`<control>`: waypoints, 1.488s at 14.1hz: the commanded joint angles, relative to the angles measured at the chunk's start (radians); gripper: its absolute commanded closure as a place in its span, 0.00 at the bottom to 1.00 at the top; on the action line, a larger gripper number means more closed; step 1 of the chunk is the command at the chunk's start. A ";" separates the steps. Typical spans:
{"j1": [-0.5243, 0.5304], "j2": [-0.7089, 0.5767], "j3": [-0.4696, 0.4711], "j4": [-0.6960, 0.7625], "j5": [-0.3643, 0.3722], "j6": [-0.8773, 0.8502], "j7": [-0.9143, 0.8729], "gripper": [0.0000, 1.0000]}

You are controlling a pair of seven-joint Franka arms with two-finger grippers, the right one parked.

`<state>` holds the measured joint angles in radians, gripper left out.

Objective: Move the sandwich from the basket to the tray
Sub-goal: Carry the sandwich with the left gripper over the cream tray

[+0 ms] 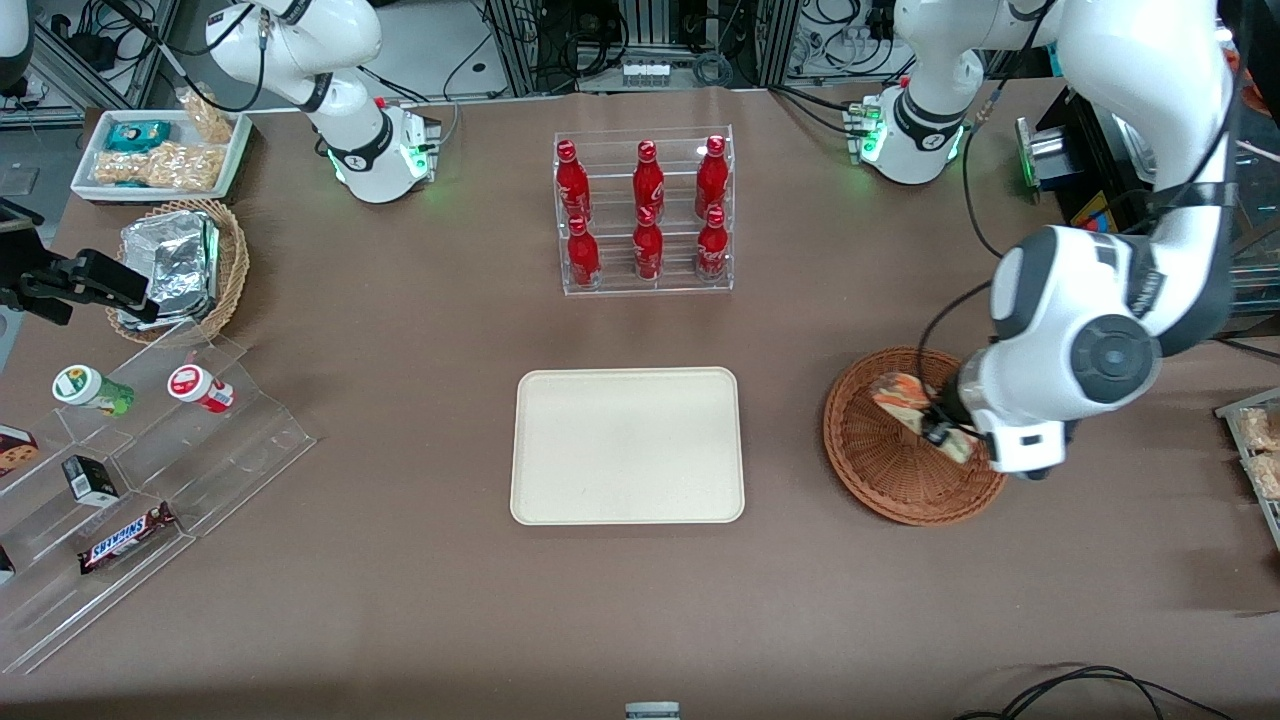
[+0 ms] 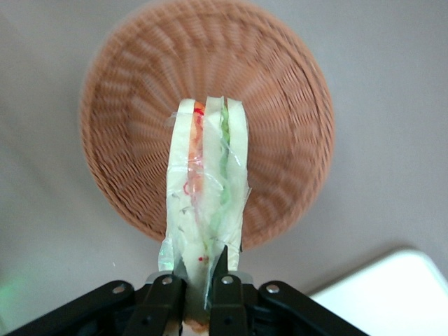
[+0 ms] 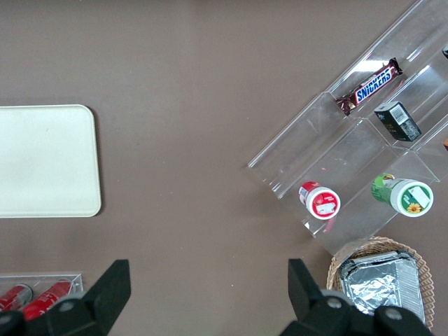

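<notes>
My jaws (image 2: 199, 280) are clamped on the clear-wrapped triangular white-bread sandwich (image 2: 206, 210), held above the round reddish-brown wicker basket (image 2: 280, 105).

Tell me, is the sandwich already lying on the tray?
No, the gripper holds the sandwich above the basket, and the tray has nothing on it.

Sandwich (image 2: 206, 210) above basket (image 2: 140, 105) (tray (image 1: 627, 445) bare)
</notes>
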<state>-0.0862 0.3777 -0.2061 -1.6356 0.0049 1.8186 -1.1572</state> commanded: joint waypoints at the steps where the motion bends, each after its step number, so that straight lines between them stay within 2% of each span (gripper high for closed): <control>1: -0.068 0.102 -0.078 0.123 0.080 -0.005 0.042 0.96; 3: -0.150 0.191 -0.078 0.234 0.139 -0.004 0.126 0.93; 6: -0.257 0.308 -0.078 0.396 0.144 0.001 0.259 0.86; 8: -0.319 0.366 -0.075 0.459 0.142 0.046 0.271 0.86; 12: -0.411 0.405 -0.073 0.468 0.156 0.175 0.275 0.87; 14: -0.455 0.435 -0.073 0.468 0.231 0.235 0.275 0.87; 16: -0.466 0.469 -0.075 0.462 0.268 0.304 0.281 0.87; 18: -0.472 0.501 -0.078 0.462 0.264 0.376 0.286 0.87; 21: -0.471 0.532 -0.107 0.459 0.248 0.383 0.312 0.87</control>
<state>-0.5512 0.8822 -0.2914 -1.2119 0.2530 2.2020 -0.8703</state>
